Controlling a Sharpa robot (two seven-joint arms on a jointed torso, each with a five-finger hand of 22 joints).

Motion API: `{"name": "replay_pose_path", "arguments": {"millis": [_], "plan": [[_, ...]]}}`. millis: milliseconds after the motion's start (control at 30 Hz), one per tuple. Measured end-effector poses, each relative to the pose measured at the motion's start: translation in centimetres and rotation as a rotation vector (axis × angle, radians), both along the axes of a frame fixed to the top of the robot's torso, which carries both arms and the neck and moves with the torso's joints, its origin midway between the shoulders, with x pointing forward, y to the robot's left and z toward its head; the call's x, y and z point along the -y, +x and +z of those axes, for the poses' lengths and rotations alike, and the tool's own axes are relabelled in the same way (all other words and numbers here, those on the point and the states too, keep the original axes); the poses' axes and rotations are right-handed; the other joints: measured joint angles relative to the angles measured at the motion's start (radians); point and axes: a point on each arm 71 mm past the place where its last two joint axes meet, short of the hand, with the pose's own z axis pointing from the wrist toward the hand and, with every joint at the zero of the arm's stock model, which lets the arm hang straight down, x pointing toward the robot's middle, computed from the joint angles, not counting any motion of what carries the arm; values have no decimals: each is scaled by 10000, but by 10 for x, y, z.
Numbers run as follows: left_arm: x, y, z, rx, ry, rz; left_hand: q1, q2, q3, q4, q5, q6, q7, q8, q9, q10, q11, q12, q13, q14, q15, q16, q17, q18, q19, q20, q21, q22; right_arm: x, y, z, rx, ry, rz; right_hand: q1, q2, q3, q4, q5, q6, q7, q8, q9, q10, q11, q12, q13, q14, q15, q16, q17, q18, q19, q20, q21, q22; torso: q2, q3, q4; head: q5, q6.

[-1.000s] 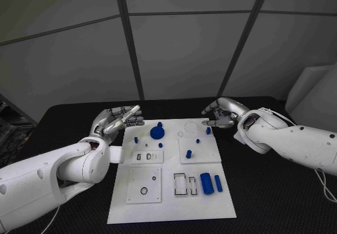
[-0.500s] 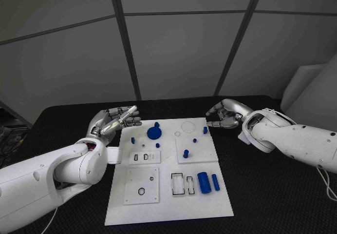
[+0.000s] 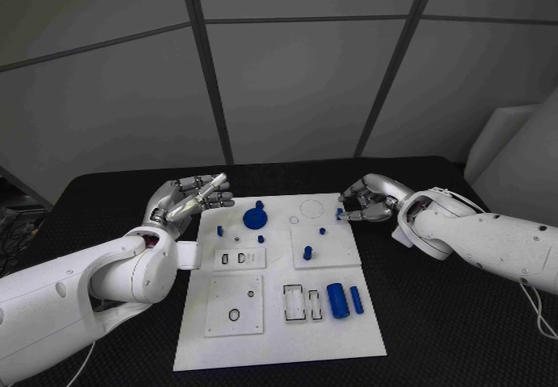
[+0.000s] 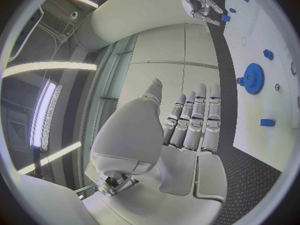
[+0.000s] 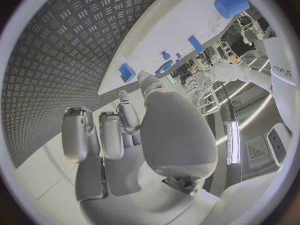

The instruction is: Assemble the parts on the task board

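The white task board [image 3: 279, 330] lies in the middle of the black table. A blue gear [image 3: 256, 216] and several small blue pegs stand at its far end. Two blue cylinders [image 3: 339, 301] lie at its right side. My right hand [image 3: 366, 201] hovers at the board's far right edge with its fingers bent around a small blue peg [image 3: 341, 214]; I cannot tell whether they touch it. The right wrist view shows that peg [image 5: 127, 71] just past my right hand's fingertips [image 5: 144, 80]. My left hand [image 3: 186, 200] is raised beside the far left corner, fingers straight and holding nothing.
Rectangular and round recesses [image 3: 302, 305] mark the board's near half. Black table [image 3: 465, 339] surrounds the board on all sides. The left wrist view shows my left hand [image 4: 187, 130], the gear [image 4: 254, 78] and my right hand [image 4: 200, 5] across the board.
My right hand has come down and toward the board's far right edge, closing in on the small blue peg. The left hand has stayed where it was.
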Motion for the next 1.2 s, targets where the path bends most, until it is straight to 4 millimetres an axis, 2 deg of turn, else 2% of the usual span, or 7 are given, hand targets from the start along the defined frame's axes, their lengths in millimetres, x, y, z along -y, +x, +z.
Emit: {"name": "replay_pose_path", "arguments": {"millis": [300, 633, 800, 933, 1133, 1200], "plan": [[0, 0, 0, -4, 0, 0, 0, 0, 0, 0, 0, 0, 0, 1, 0, 0, -1, 0, 0, 0, 0, 0, 0, 0, 0, 0, 0, 0, -2, 2, -3, -126, -11, 2, 53, 53, -87, 32, 37, 33, 34, 0, 4, 0, 0, 0, 0, 0, 0, 0, 0, 0, 0, 0, 0, -1, -6, -1, 0, 28, -22], [1, 1, 0, -11, -4, -10, 0, 0, 0, 0, 0, 0, 0, 1, 0, 1, -1, 0, 0, 0, 0, 0, 0, 0, 0, 0, 0, -1, -6, 2, -10, -363, -72, 44, 332, 333, -115, 5, 72, 364, -42, 169, 46, 1, 0, 14, 92, 0, 0, 1, 2, 1, 1, 0, 0, -2, -6, -7, -5, 37, -69], [1, 1, -1, -14, -2, -7, 0, 0, -4, -4, 0, 0, 0, 1, 0, 1, -1, 0, 0, 0, 0, 0, 0, 0, 0, 0, 0, -1, -5, 2, -12, -430, -140, 10, 355, 356, -115, 5, 71, 416, -15, 169, 54, 1, 0, 49, 101, -1, 0, 1, 7, 0, 0, 0, 1, -2, -6, -7, -5, 35, -92], [0, 1, -1, -16, -1, -3, 0, 0, -28, -28, 0, 0, 0, 1, 0, 1, -1, 0, 0, 0, 0, 0, 0, 0, 0, 0, 0, 7, -5, 3, -13, -457, -175, -4, 355, 356, -115, 5, 71, 469, -67, 206, 53, 1, 0, 49, 111, -1, 0, 1, 6, 1, 1, 1, 1, -2, -6, -7, -5, 34, -103], [1, 1, -1, -18, -1, -4, 0, 0, -28, -28, 0, 0, 0, 1, 0, 1, -1, 0, 0, 0, 0, 0, 0, -1, 0, 0, 0, 6, -6, 4, -13, -477, -204, -17, 360, 441, -114, 5, 70, 501, -43, 205, 54, 40, -39, 49, 126, -1, 1, 1, 6, 0, 1, 1, 1, -3, -6, -7, -6, 39, -115], [1, 1, -1, -19, -1, -3, 0, 0, -28, -28, 0, 0, 0, 2, 0, 1, -1, 0, 0, 0, 0, 0, 0, -1, 0, 0, 0, 6, -6, 4, -14, -479, -212, -23, 376, 552, -114, 5, 70, 580, -64, 263, 63, 40, -39, 90, 145, -5, -4, 1, 5, 0, 1, 0, 1, -3, -6, -7, -6, 39, -115]]}}
